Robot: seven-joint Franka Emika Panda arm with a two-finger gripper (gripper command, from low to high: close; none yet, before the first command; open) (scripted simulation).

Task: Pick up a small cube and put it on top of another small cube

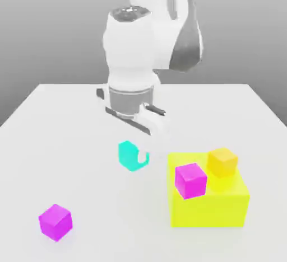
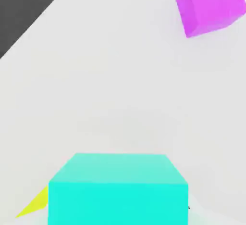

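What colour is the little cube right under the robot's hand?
Turquoise cube, seen best in the hand view.

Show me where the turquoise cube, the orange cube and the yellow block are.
turquoise cube (image 1: 129, 155): exterior view, its front face.
orange cube (image 1: 223, 162): exterior view, its front face.
yellow block (image 1: 210, 209): exterior view, its front face.

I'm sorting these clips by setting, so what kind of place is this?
Most likely a simulated tabletop test scene, not a real room: a plain white table against a featureless grey backdrop, flat-coloured blocks such as the turquoise cube and yellow block, and a white robot arm.
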